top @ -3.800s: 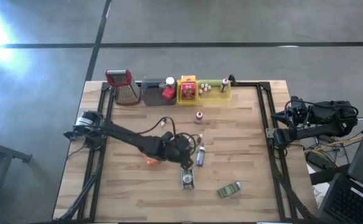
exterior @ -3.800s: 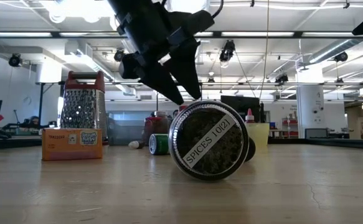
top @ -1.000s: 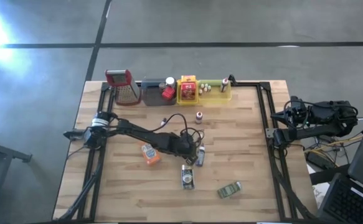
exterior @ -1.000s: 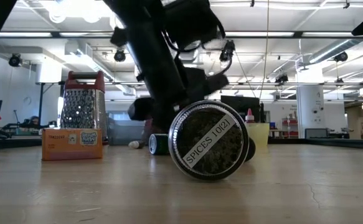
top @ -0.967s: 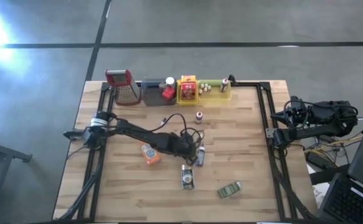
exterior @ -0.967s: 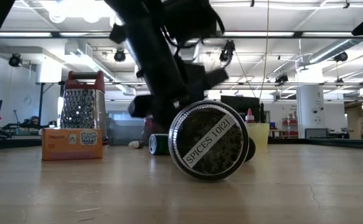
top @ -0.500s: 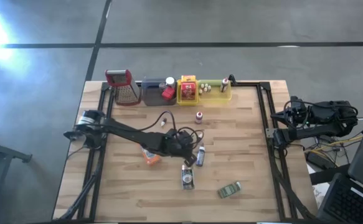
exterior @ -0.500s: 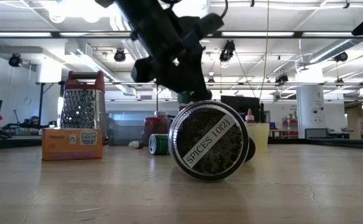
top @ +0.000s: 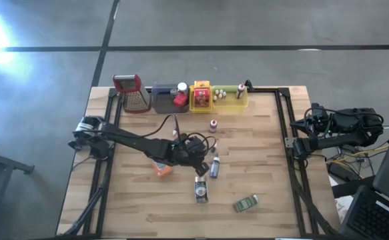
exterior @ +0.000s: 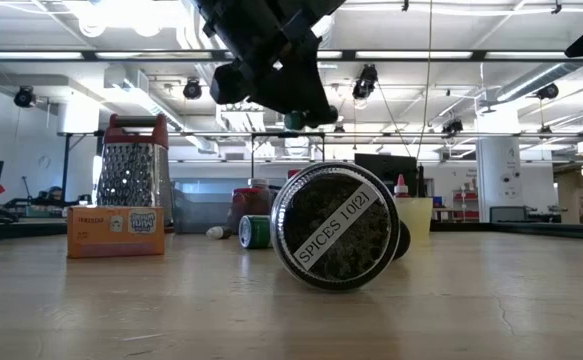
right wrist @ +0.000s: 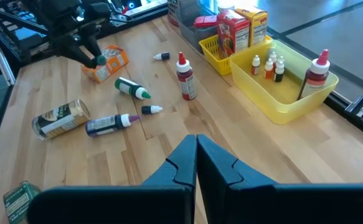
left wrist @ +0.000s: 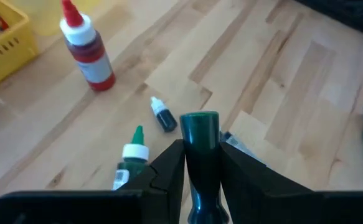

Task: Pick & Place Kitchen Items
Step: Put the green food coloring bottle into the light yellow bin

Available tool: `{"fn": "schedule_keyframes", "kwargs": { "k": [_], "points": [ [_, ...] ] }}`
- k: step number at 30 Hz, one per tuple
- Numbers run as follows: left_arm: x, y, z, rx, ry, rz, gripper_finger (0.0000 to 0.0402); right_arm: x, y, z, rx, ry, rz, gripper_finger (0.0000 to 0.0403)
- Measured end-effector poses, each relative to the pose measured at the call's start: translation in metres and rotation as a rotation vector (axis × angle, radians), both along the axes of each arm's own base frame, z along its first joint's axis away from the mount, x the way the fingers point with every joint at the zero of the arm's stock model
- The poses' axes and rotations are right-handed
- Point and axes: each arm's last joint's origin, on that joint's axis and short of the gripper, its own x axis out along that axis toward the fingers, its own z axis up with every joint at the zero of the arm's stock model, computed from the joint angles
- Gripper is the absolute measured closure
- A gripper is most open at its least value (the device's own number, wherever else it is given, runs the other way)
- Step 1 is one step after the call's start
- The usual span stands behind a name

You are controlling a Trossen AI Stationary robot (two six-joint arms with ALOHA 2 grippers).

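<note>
My left gripper (top: 195, 153) hangs above the table's middle, shut on a small dark green bottle (left wrist: 200, 127), which also shows in the low view as a green end (exterior: 294, 121). Loose kitchen items lie on the wood below. They are an orange packet (top: 159, 167), a spice jar (exterior: 336, 226) on its side, a purple bottle (top: 215, 168), a green-and-white bottle (left wrist: 131, 155), a tiny dark dropper (left wrist: 162, 116) and a green tin (top: 246, 203). A red-capped bottle (top: 213, 125) stands upright. My right gripper (right wrist: 197, 142) waits shut over the rail at the table's right edge. My left gripper pinches the green bottle between its two fingers (left wrist: 169, 163), and the bottle's flat end (left wrist: 200, 118) sticks out past the fingertips. The fingers slant downward from the table's left side and lie along the bottle. The bottle is lifted clear of the table.
Along the far edge stand a red-topped grater (top: 131, 93), a grey tray (top: 164, 101), a yellow basket (top: 201, 97) with red boxes and a yellow-green tray (right wrist: 281, 93) of small bottles. A black frame rail (top: 284, 127) borders the table's right side.
My left gripper has risen from table level beside the spice jar, carrying the green bottle up clear of the wood. It has drifted slightly toward the far-left and rolled at the wrist. The items on the table have stayed put.
</note>
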Motion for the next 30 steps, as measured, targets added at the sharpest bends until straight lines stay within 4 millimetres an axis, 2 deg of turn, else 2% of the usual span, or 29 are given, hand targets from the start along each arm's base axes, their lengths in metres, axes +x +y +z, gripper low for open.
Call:
{"fn": "schedule_keyframes", "kwargs": {
  "k": [13, 19, 30],
  "points": [
    [-0.004, 0.003, -0.008, 0.006, -0.029, 0.015, 0.0303, 0.000, 0.000, 0.000, 0.008, -0.011, -0.023, 0.0394],
    [-0.002, 0.009, -0.007, -0.014, -0.053, 0.038, 0.0303, -0.001, -0.007, 0.004, -0.161, -0.032, -0.205, 0.0394],
    [0.001, 0.025, -0.006, -0.023, -0.055, 0.049, 0.0303, 0.000, -0.007, 0.004, -0.338, 0.033, -0.122, 0.0394]
  ]
}}
